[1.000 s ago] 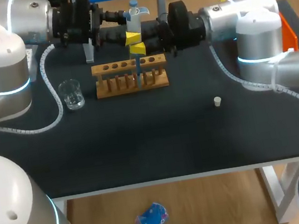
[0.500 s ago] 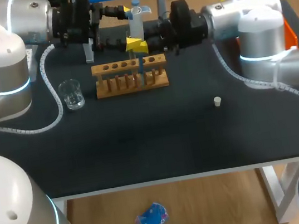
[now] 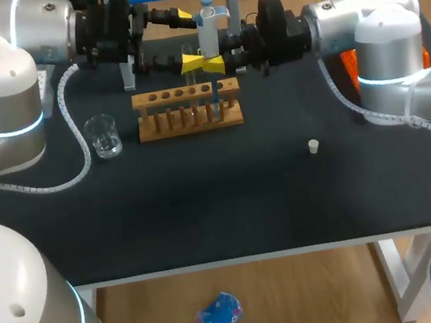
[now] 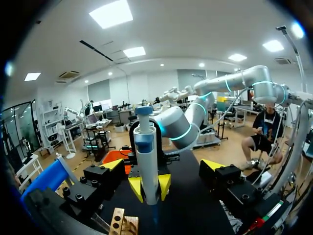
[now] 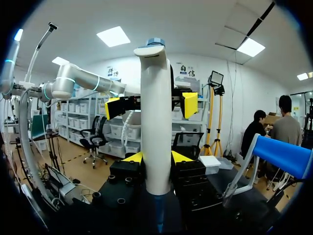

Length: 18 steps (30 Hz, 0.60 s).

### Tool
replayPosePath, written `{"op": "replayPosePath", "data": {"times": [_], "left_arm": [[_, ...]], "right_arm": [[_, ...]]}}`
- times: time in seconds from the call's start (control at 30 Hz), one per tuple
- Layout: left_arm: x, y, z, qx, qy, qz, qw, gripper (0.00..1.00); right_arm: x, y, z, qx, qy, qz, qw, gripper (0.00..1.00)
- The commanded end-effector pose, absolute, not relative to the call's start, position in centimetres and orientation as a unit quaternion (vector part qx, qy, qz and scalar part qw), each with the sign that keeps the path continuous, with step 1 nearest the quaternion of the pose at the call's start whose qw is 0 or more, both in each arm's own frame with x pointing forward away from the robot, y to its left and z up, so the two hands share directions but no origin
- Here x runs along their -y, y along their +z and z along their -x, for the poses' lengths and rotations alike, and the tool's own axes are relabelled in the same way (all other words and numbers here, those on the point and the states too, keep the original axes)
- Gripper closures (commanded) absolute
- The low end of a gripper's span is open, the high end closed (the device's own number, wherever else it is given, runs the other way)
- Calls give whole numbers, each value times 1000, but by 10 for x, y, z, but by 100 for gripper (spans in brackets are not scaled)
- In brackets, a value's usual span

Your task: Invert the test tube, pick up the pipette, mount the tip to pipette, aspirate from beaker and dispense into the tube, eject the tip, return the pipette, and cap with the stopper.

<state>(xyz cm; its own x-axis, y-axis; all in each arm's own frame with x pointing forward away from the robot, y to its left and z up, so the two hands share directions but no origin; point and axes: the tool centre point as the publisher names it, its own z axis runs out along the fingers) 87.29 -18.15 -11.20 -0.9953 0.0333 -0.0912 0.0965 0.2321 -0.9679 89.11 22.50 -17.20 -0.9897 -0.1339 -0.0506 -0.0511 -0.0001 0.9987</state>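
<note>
A white pipette (image 3: 207, 37) with a blue top stands upright above the wooden rack (image 3: 187, 109), with my right gripper (image 3: 205, 64) shut on its body. Its thin blue lower end (image 3: 214, 97) reaches down at the rack's right part. My left gripper (image 3: 181, 14) stands open just left of the pipette's top, not touching it. In the left wrist view the pipette (image 4: 146, 161) sits between my spread left gripper (image 4: 164, 165). In the right wrist view the pipette (image 5: 156, 122) rises from my right gripper (image 5: 156, 157). A glass beaker (image 3: 103, 136) stands left of the rack. A small white stopper (image 3: 314, 146) lies right of centre.
The wooden rack (image 4: 117, 223) has a row of holes along its top and stands at the back middle of the black table (image 3: 207, 211). An orange object (image 3: 416, 50) shows at the far right edge behind my right arm.
My left gripper opened and let go of the pipette. My right gripper carried the pipette to the right along the rack.
</note>
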Motion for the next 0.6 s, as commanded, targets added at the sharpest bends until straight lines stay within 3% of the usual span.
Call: {"op": "replayPosePath", "data": {"times": [0.03,0.6], "left_arm": [[180,-111,-873,-785,-618,-42,25,0],[180,-111,-873,-785,-618,-42,25,0]], "right_arm": [[-224,-171,-890,707,-704,-65,29,100],[-209,-171,-890,701,-709,-63,30,100]]}}
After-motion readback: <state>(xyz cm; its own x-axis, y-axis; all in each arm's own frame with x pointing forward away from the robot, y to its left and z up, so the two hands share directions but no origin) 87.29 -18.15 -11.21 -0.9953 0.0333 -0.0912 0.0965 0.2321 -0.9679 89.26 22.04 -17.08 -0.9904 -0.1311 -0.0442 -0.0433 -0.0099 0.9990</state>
